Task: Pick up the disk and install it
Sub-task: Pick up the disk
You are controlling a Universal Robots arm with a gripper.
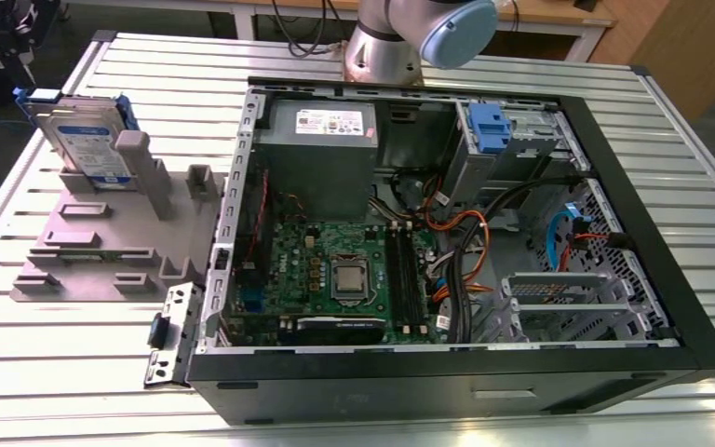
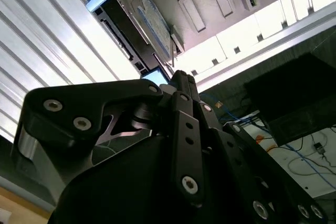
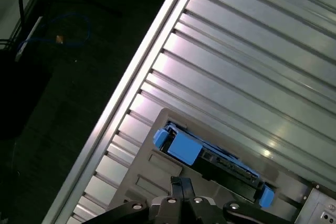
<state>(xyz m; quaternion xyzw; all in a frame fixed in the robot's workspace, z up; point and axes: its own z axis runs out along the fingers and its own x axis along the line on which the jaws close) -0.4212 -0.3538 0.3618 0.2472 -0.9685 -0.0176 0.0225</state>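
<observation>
Bench: ribbed metal bench (image 1: 72, 391) holds an open computer case (image 1: 457, 377).
Disk: disk (image 1: 85, 140) stands in the grey stand (image 1: 85, 251), not picked up yet.
Robot: fingers (image 2: 181, 85) pressed together, empty, near it.

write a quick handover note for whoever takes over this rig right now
Gripper: shut, holding nothing, close to the disk but apart from it.
Disk: standing on edge in the grey holder, at the exterior view's left of the open case.
Done: nothing visible yet.
Left: disk not yet picked up, not yet installed in the case.
</observation>
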